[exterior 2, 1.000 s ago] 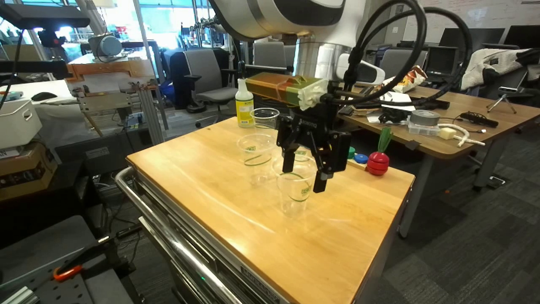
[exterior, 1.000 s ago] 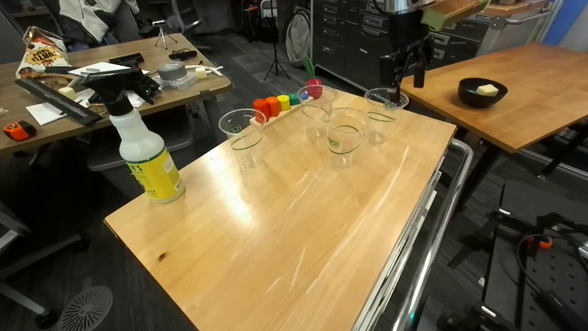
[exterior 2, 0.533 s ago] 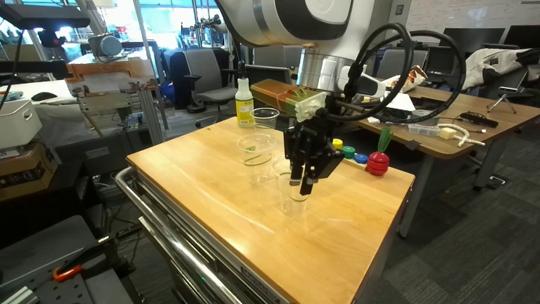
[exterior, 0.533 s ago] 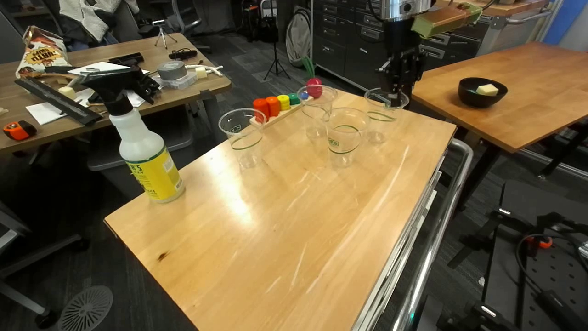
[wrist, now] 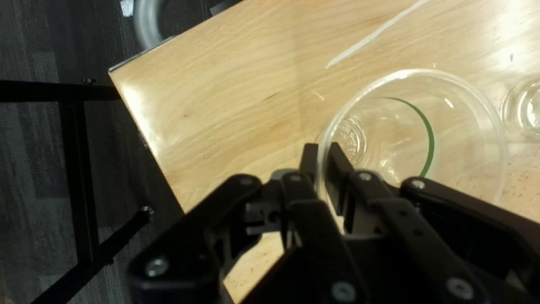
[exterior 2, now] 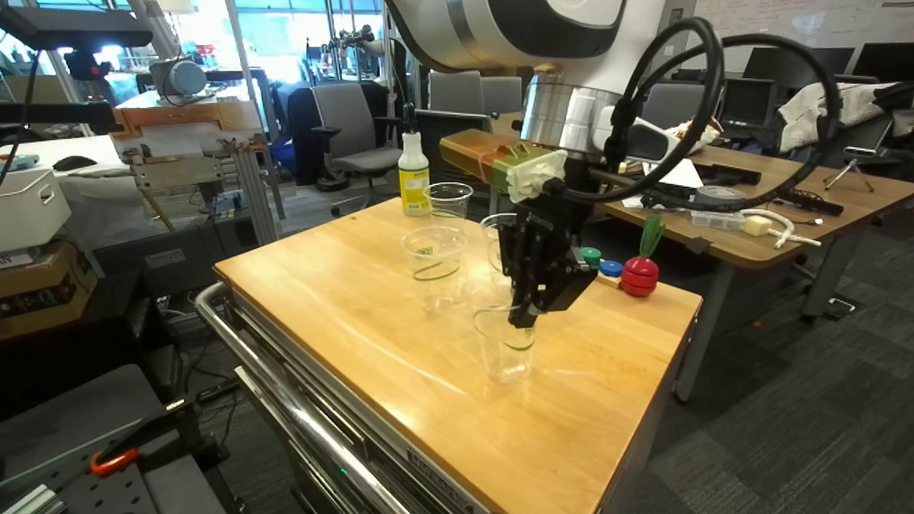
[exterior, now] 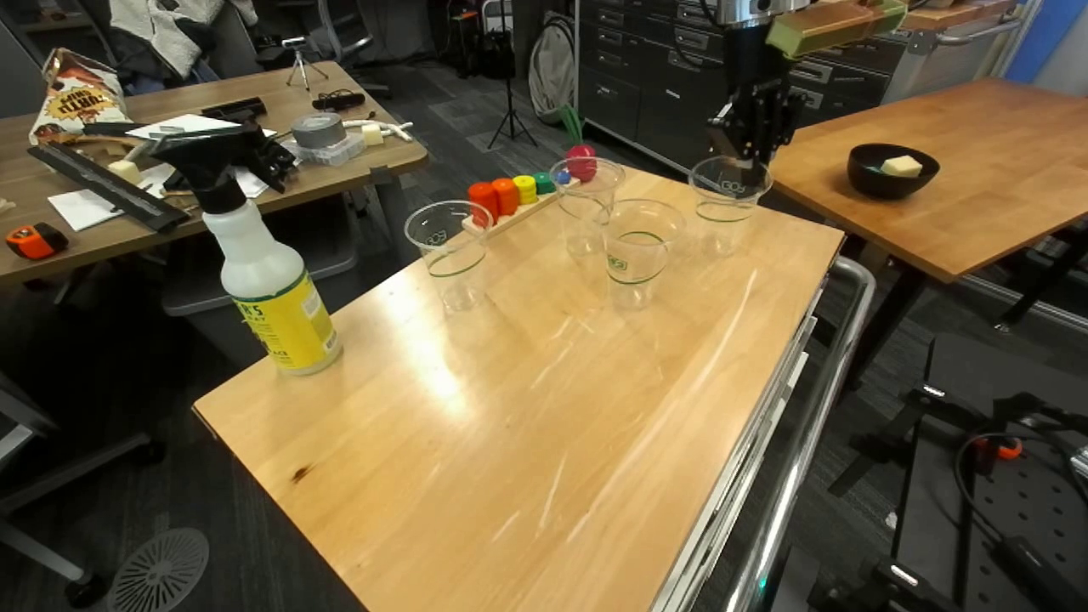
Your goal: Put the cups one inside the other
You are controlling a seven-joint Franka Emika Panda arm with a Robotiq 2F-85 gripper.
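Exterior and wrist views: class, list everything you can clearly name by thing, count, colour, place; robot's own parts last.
standing cups: three, clear with green lines, on the cart top
held cup: one, clear, rim in the tool
spray bottle: one, white and yellow, near a cart top edge
stacking toy: one, red to blue, along that edge
toy radish: one, red and green, beside it
bowl: one, black, on the side table
tape roll: one, grey, on the desk
other clutter: too crowded to count, mixed, background
tool: one, black, closed on the held cup
arm: one, white and black, above the tool
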